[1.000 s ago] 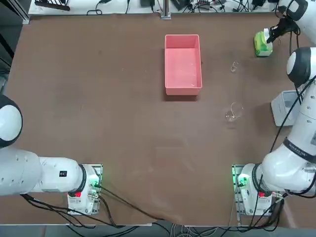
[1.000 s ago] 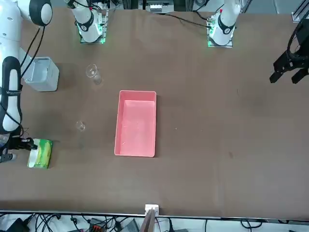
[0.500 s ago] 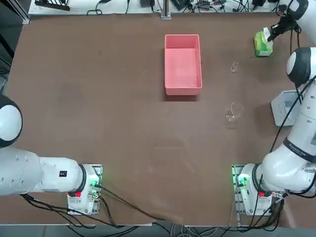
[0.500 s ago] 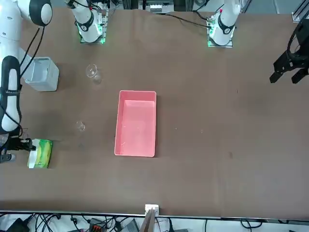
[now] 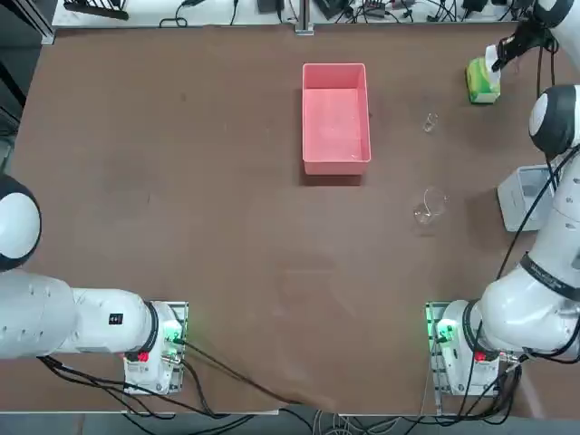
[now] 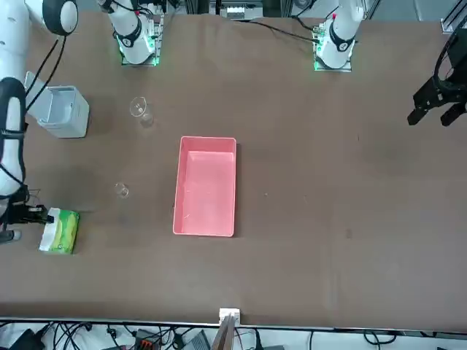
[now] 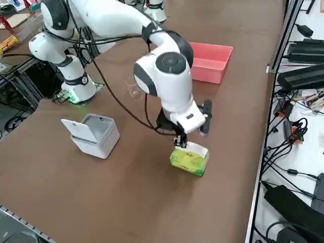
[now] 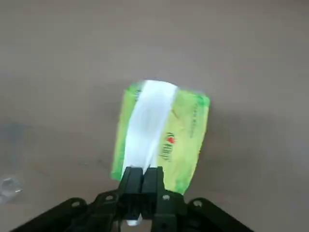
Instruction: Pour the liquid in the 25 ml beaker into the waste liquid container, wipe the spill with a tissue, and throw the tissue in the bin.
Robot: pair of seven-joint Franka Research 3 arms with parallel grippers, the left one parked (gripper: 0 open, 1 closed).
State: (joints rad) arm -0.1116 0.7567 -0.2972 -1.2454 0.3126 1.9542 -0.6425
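Note:
My right gripper (image 8: 141, 176) hangs just above the green tissue pack (image 8: 186, 140) at the table's far right corner, shut on the tissue (image 8: 149, 125), a white strip running from the pack's slot up into the fingers. The right side view shows the gripper (image 7: 180, 142) right over the pack (image 7: 189, 160). The 25 ml beaker (image 5: 430, 122) stands alone, between the pack (image 5: 483, 82) and the waste liquid container (image 5: 335, 116), a pink tray. The bin (image 5: 524, 198) sits open near the right edge.
A larger glass beaker (image 5: 429, 207) stands nearer the arm bases than the small one. Cables and equipment lie past the table's far edge (image 7: 268, 66). The right arm's own links tower over the bin (image 7: 93, 134).
The gripper has finished closing on the white tuft of the pack and has risen slightly, drawing the tissue up. The pack has stayed in place despite the pull.

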